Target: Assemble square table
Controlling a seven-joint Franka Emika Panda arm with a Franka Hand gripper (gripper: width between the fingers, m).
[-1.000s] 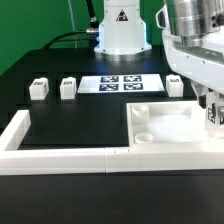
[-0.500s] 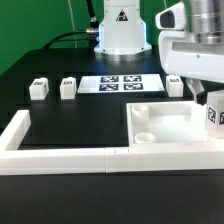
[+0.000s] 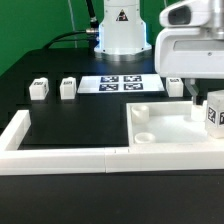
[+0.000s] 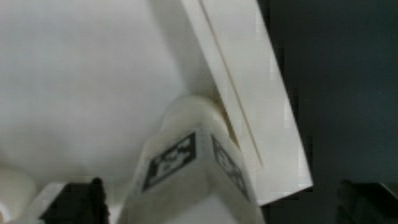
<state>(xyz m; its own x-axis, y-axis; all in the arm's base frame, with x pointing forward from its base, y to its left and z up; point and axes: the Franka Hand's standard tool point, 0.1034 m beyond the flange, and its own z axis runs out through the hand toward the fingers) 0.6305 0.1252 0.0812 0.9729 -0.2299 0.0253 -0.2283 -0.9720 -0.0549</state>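
The square table's top [image 3: 165, 125] is a white slab with a raised rim, lying at the exterior view's right; a round socket [image 3: 143, 112] shows at its near-left corner. One tagged white leg [image 3: 213, 112] stands upright at the slab's right edge. My gripper [image 3: 205, 103] hangs just over that leg, open; one dark finger [image 3: 190, 99] stands clear of it. In the wrist view the leg [image 4: 187, 165] rises between my spread fingertips [image 4: 75, 203] with gaps on both sides, the gripper [image 4: 217, 205] holding nothing. Three more legs [image 3: 38, 89] [image 3: 68, 87] [image 3: 174, 85] stand on the black table.
The marker board [image 3: 120, 84] lies flat at the back centre. Long white bars form a low fence along the front [image 3: 70, 157] and the exterior view's left [image 3: 20, 128]. The robot's base [image 3: 120, 35] stands behind the marker board.
The jaws have spread apart and let go of the leg. The gripper has turned, leaving the leg standing on the slab's right edge.
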